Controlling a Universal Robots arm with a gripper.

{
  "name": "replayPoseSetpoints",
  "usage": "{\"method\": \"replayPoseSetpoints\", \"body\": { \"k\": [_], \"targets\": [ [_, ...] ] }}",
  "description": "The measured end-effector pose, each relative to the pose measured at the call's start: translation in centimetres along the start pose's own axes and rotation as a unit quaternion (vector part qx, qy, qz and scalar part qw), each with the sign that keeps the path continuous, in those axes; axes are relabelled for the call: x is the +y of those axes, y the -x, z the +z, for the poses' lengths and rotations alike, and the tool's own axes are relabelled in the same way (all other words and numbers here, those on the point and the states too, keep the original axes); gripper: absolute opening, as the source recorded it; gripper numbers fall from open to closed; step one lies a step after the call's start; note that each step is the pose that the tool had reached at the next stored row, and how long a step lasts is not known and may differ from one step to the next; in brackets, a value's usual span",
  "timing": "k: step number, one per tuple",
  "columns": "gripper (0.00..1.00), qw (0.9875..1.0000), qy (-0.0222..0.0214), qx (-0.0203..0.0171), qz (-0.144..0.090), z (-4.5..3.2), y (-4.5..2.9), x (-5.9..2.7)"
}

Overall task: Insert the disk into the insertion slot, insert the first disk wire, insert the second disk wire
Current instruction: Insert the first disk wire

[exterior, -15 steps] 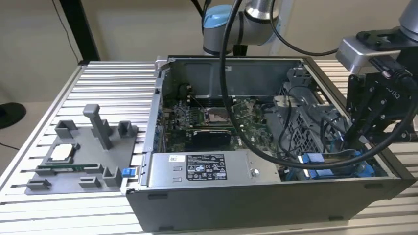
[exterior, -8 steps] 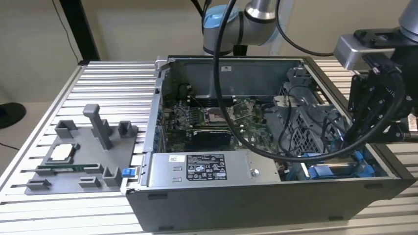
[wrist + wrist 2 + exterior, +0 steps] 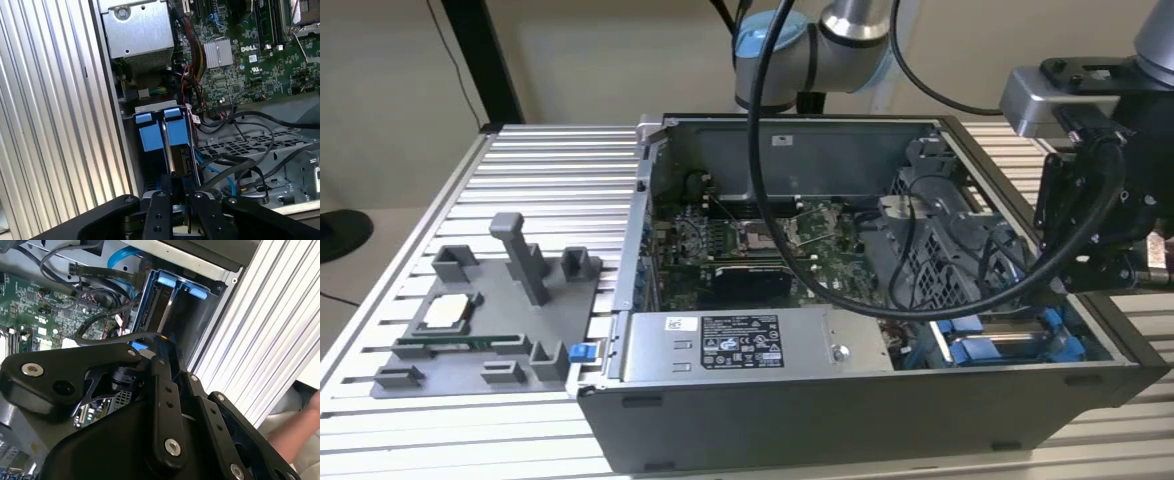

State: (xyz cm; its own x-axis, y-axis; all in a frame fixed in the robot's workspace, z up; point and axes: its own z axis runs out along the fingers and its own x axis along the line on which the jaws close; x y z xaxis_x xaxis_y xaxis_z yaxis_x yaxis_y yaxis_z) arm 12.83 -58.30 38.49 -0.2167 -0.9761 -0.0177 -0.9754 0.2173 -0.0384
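Observation:
The disk (image 3: pixel 171 150) stands on edge in its bright blue carrier (image 3: pixel 150 137), down inside the insertion slot (image 3: pixel 1014 345), the grey bay at the case's corner on the exterior view's right. My gripper (image 3: pixel 180 187) sits right over the disk's near end, shut and empty. In the second wrist view the gripper (image 3: pixel 160 342) points along the disk (image 3: pixel 167 305) into the bay. From outside, the gripper (image 3: pixel 1107 290) hangs above the blue fittings. Black cables (image 3: pixel 240 160) and a blue cable (image 3: pixel 220 175) lie loose beside the bay.
The open computer case (image 3: pixel 854 420) rests on a ribbed aluminium table (image 3: pixel 547 160). A grey power-supply box (image 3: pixel 747 345) with a white label sits beside the bay, next to the motherboard (image 3: pixel 761 240). A grey parts fixture (image 3: pixel 480 320) stands at the exterior view's left. A person's hand (image 3: pixel 305 425) is near the table.

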Motion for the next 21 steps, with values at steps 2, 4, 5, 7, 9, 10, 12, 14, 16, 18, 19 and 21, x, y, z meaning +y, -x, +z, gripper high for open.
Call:
{"method": "replayPoseSetpoints", "body": {
  "k": [2, 4, 5, 7, 9, 10, 12, 14, 16, 18, 19, 21],
  "targets": [
    [0.0, 1.0, 0.0, 0.0, 0.0, 0.0, 0.0, 0.0],
    [0.0, 1.0, 0.0, 0.0, 0.0, 0.0, 0.0, 0.0],
    [0.0, 1.0, 0.0, 0.0, 0.0, 0.0, 0.0, 0.0],
    [0.0, 1.0, 0.0, 0.0, 0.0, 0.0, 0.0, 0.0],
    [0.0, 1.0, 0.0015, 0.0004, 0.0, 0.01, 0.01, -0.13],
    [0.0, 1.0, 0.0031, 0.0005, 0.0, 0.04, 0.01, -0.23],
    [0.0, 1.0, 0.0069, 0.0005, 0.0, 0.14, 0.03, -0.38],
    [0.0, 0.9999, 0.0138, 0.0019, 0.0, 0.22, 0.04, -0.5],
    [0.0, 0.9998, 0.0201, 0.001, 0.0, 0.31, 0.11, -0.86],
    [0.0, 0.9997, 0.0243, -0.0002, 0.0, 0.4, 0.2, -1.27],
    [0.0, 0.9997, 0.0256, -0.0006, 0.0, 0.45, 0.23, -1.43],
    [0.0, 0.9996, 0.0279, -0.0022, -0.001, 0.52, 0.32, -1.8]
  ]
}}
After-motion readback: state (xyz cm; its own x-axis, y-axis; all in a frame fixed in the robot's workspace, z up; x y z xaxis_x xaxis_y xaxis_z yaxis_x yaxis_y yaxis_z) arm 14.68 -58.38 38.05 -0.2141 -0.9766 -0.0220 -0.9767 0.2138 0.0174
